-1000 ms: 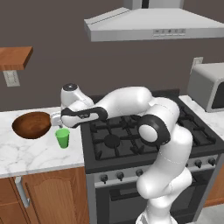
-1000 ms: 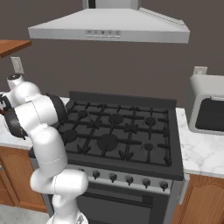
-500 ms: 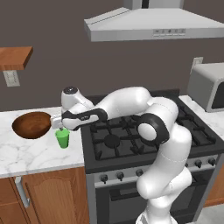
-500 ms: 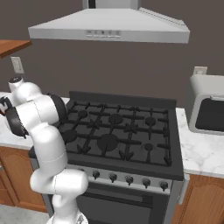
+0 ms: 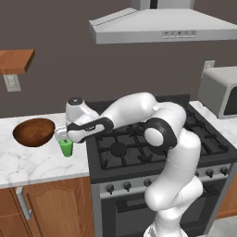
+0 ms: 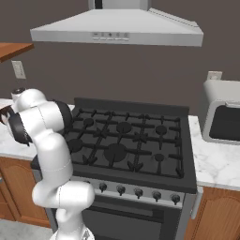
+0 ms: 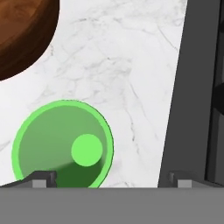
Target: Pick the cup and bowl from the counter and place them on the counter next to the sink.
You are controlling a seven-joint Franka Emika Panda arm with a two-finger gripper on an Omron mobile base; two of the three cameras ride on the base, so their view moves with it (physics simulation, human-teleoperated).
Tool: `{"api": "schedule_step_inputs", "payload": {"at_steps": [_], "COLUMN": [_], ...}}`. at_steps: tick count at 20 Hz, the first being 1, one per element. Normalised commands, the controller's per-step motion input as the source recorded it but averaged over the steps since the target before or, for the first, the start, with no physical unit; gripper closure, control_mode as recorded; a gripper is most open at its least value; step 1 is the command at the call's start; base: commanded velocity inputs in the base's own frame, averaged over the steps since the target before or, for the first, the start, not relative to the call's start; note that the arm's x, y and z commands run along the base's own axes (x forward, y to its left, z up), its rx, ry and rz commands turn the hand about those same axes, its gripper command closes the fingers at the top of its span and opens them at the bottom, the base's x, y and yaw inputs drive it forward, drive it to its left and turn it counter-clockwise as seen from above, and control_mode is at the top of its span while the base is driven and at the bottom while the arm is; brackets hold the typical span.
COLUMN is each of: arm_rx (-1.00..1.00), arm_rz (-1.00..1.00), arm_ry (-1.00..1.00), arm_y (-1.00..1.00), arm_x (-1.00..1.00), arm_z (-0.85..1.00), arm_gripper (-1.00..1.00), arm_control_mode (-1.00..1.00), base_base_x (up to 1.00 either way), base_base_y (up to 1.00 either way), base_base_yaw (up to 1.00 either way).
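left base view: hand (image 5: 62, 135) poised just above cup (image 5: 66, 147), upright on tabletop (image 5: 32, 159) between bowl (image 5: 34, 132) and stove (image 5: 139, 143). hand view: cup (image 7: 62, 143) seen from above, off-centre; fingers (image 7: 43, 178) spread, unclenched, grasping nothing. likely light, rigid, smooth plastic; best pinched across rim.

Below my gripper (image 7: 109, 180) lies the counter (image 5: 32, 162), white veined marble. The cup (image 5: 66, 147) stands upright on it directly under my fingers, and the bowl (image 5: 34, 132) rests just beyond the cup, apart from it.
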Motion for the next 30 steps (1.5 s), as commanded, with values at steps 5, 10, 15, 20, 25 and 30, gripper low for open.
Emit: {"api": "schedule_step_inputs", "payload": {"at_steps": [5,10,15,20,25,30], "arm_rx": [0.0,0.0,0.0,0.04,0.0,0.0], "arm_rz": [0.0,-0.01,-0.01,0.0,0.0,0.0], "arm_ry": [0.0,0.0,0.0,-0.02,0.0,0.0], "arm_y": [0.0,0.0,0.0,-0.02,0.0,0.0], "arm_x": [0.0,0.0,0.0,0.0,0.0,0.0], "arm_z": [-0.21,-0.18,-0.16,-0.01,0.0,0.0], "arm_gripper": [-1.0,-1.0,-1.0,1.0,1.0,1.0], "arm_control_mode": [-1.0,-1.0,-1.0,-1.0,-1.0,-1.0], "base_base_x": [0.0,0.0,0.0,0.0,0.0,0.0], "base_base_y": [0.0,0.0,0.0,0.0,0.0,0.0], "base_base_yaw": [0.0,0.0,0.0,0.0,0.0,0.0]}}
